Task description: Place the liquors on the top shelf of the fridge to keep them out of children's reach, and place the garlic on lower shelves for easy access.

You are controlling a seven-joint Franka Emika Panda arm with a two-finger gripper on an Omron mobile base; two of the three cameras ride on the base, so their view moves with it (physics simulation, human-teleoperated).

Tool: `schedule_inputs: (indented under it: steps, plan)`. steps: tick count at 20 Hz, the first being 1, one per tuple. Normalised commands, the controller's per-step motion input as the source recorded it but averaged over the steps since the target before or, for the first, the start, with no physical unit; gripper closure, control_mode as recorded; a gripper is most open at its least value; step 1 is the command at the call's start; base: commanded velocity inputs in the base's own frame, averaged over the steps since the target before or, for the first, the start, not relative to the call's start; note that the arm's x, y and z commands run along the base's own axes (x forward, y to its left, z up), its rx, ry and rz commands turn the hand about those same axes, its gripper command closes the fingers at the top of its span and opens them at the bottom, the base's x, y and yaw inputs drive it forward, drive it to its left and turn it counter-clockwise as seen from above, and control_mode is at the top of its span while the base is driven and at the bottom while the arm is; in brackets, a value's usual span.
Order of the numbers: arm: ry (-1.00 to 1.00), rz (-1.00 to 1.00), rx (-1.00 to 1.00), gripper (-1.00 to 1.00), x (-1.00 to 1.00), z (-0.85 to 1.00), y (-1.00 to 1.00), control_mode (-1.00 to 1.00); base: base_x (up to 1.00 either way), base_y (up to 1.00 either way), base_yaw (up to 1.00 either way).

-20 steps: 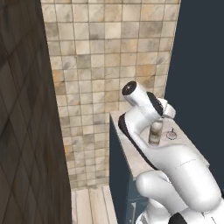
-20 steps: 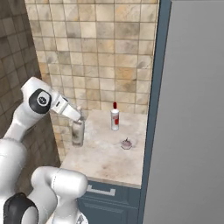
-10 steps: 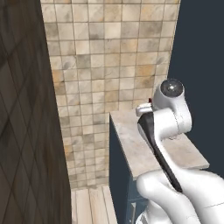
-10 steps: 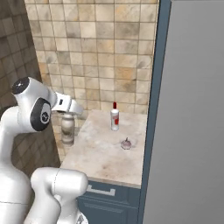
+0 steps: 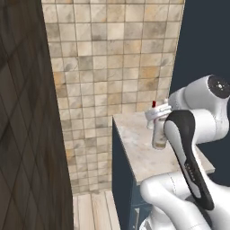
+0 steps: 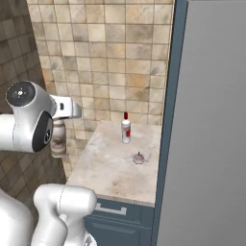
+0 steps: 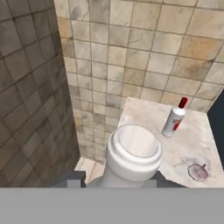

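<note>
The gripper (image 5: 157, 117) was pinching the neck of the brown bottle (image 5: 159, 136), with its two fingers pressed in on it from both sides. The bottle hung upright in the air.

From the left base view, the brown bottle looked like it was over the marble counter (image 5: 134, 148), and the red cap of the white bottle (image 5: 154, 104) peeked out just behind the gripper. From the right base view, the brown bottle (image 6: 58, 140) was out past the left edge of the counter (image 6: 108, 170), in front of the tiled wall (image 6: 105, 57). That view also showed the white bottle (image 6: 126, 130) standing near the back of the counter, the garlic (image 6: 139, 158) lying near it toward the front, and the closed grey door of the fridge (image 6: 211, 125) on the right. The hand view looked straight down on the round pale top of the brown bottle (image 7: 133, 152), with the white bottle (image 7: 173, 120) and the garlic (image 7: 197, 171) beyond it.

A second before, the brown bottle was over the left edge of the counter. The arm had swung since then and carried it out to the side. The white bottle and the garlic had stayed put.

There were two bottles, one garlic and one gripper.
</note>
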Motion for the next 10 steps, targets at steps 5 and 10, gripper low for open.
schedule_inputs:
  steps: [5, 10]
  plan:
    - [-0.01, 0.16, 0.0, 1.0, -0.57, 0.57, 0.0, -1.0, 0.0, 0.0, 0.0]
    - [0.0, 0.03, 0.0, 1.0, -0.32, 0.12, 0.0, -1.0, 0.0, 0.0, 0.0]
